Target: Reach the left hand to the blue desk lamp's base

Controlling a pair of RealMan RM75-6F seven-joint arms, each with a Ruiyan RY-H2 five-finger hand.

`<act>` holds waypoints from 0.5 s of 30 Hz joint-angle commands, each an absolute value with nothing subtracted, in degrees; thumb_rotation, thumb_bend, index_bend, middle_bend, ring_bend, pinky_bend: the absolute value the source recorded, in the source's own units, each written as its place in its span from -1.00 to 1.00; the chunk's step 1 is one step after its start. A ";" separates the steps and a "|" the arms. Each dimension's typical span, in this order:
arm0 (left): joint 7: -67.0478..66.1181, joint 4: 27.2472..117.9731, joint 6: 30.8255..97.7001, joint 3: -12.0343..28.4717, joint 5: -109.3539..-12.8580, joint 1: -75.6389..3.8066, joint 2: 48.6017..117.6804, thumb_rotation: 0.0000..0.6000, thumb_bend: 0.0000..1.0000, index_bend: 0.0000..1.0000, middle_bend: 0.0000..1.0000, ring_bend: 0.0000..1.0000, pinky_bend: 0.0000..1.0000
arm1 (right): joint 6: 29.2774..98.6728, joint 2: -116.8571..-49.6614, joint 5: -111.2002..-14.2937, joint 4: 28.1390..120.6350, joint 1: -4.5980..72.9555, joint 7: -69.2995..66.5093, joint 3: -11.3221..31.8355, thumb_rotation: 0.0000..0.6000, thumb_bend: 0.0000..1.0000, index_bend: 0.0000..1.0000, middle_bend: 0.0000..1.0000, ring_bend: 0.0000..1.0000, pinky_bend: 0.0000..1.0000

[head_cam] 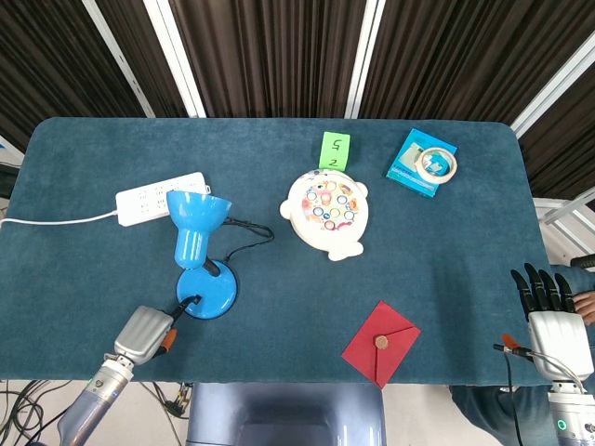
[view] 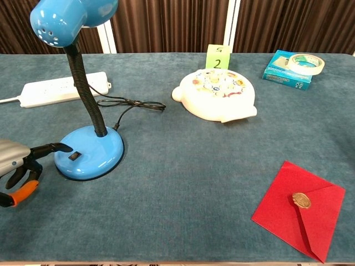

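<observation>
The blue desk lamp stands upright on the left of the table, its round base (head_cam: pixel 208 293) (view: pixel 91 154) flat on the cloth and its shade (head_cam: pixel 195 216) (view: pixel 69 18) over it. My left hand (head_cam: pixel 149 333) (view: pixel 19 166) lies just left of the base at the table's near edge. One black finger (view: pixel 52 148) stretches out and touches the base's rim; the others curl loosely, holding nothing. My right hand (head_cam: pixel 550 311) hangs off the table's right front corner, fingers spread and empty. It is out of the chest view.
A white power strip (head_cam: pixel 158 196) lies behind the lamp, with the lamp's black cord (view: pixel 130 106) looping beside it. A round white toy (head_cam: pixel 327 212), a green block (head_cam: pixel 334 150), a blue box with a tape roll (head_cam: pixel 423 163) and a red envelope (head_cam: pixel 380 342) sit further right.
</observation>
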State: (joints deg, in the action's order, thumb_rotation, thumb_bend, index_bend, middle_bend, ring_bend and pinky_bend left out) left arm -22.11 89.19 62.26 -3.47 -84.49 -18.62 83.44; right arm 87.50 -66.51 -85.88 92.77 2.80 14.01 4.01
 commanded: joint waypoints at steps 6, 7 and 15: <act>-22.63 88.95 61.73 -3.60 -83.68 -18.87 83.74 1.00 0.16 -0.81 0.28 0.29 0.73 | 87.49 -66.52 -85.85 92.78 2.80 13.98 4.02 1.00 -0.73 -0.85 -0.96 -0.92 -1.00; -22.64 88.89 61.61 -3.61 -83.56 -18.92 83.81 1.00 0.16 -0.81 0.28 0.29 0.73 | 87.50 -66.53 -85.85 92.78 2.80 13.97 4.03 1.00 -0.73 -0.85 -0.96 -0.92 -1.00; -22.87 88.59 61.30 -3.64 -83.28 -19.37 84.17 1.00 0.16 -0.81 0.28 0.29 0.73 | 87.51 -66.53 -85.85 92.77 2.81 14.00 4.04 1.00 -0.73 -0.85 -0.96 -0.92 -1.00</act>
